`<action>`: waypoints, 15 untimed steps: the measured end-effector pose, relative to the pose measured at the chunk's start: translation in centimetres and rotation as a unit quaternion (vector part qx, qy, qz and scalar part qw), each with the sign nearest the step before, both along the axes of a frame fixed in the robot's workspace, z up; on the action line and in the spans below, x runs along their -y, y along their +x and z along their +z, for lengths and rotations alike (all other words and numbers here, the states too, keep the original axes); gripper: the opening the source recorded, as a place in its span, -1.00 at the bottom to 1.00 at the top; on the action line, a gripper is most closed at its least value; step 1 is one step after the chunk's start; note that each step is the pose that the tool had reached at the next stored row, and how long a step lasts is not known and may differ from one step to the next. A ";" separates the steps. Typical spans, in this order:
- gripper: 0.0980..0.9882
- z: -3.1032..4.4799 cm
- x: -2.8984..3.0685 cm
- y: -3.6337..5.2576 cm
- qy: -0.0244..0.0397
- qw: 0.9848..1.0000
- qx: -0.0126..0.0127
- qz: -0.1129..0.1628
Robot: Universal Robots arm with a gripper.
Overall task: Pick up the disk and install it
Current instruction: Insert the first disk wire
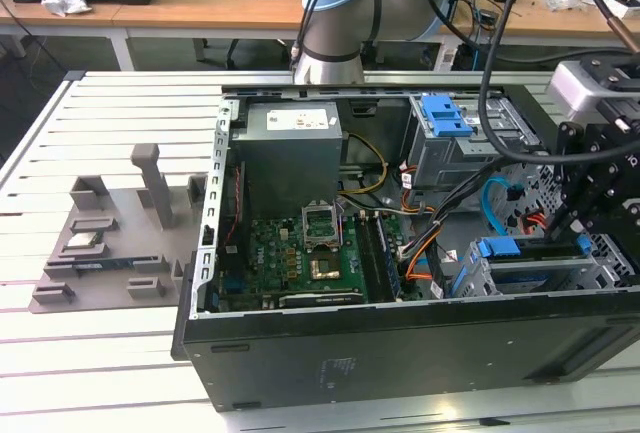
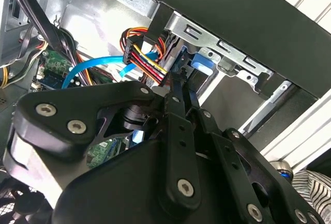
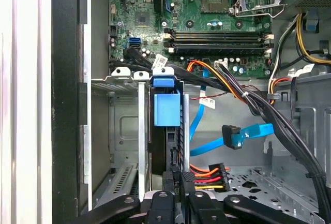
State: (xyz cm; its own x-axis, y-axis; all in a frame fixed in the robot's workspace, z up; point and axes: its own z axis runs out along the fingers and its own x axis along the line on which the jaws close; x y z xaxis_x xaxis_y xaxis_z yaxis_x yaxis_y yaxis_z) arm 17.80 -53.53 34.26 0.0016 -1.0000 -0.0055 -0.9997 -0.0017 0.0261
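The disk (image 3: pixel 166 110) stands on edge in a slot of the metal drive cage (image 3: pixel 126 131), its blue bracket end facing the motherboard. My gripper (image 3: pixel 179 182) is at the disk's other end, fingers close together on its thin sides. In the second wrist view the black fingers (image 2: pixel 178 94) run up to the blue bracket of the disk (image 2: pixel 200 64). In the exterior view the gripper (image 1: pixel 563 238) reaches down into the open computer case at the exterior view's right, onto the disk (image 1: pixel 500 247).
A loose blue data cable (image 3: pixel 235 135) and a red-orange-yellow power plug (image 3: pixel 209 175) hang beside the slot. Black cable bundles (image 3: pixel 248 100) cross above. A power supply (image 1: pixel 290 143), motherboard (image 1: pixel 300 253) and second blue-topped cage (image 1: pixel 447 113) fill the case. A grey parts fixture (image 1: pixel 100 243) lies outside.
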 end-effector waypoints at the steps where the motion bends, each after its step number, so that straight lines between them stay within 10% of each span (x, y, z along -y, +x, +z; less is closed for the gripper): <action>1: -0.83 -0.03 0.00 0.00 0.000 1.000 0.000 0.000; 15: -0.83 0.20 -0.01 0.00 0.001 1.000 0.000 0.000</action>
State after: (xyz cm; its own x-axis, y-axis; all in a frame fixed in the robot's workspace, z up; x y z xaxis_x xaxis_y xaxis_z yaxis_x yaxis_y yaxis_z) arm 17.80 -53.52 34.45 0.0023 -1.0000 -0.0082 -0.9997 -0.0025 0.0262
